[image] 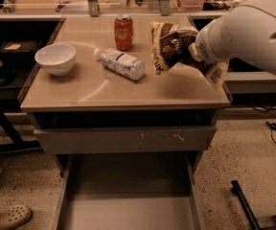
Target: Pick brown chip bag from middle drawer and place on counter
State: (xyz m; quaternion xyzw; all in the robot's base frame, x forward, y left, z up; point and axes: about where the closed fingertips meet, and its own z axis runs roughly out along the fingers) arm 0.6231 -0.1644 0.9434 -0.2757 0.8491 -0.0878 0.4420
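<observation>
— Where is my gripper, and what has it got?
— Your gripper (pixel 191 49) is by the counter's (pixel 104 87) right edge, clamped on the middle of the bag (pixel 169 47). The white arm hides most of it.
— How does the bag look?
— It's crinkly dark-brown foil, crumpled and tilted over the glossy tan top. A clear bottle (pixel 121 63) lies just left of it. The grey metal drawer (pixel 128 210) stands open below, its floor flat.
</observation>
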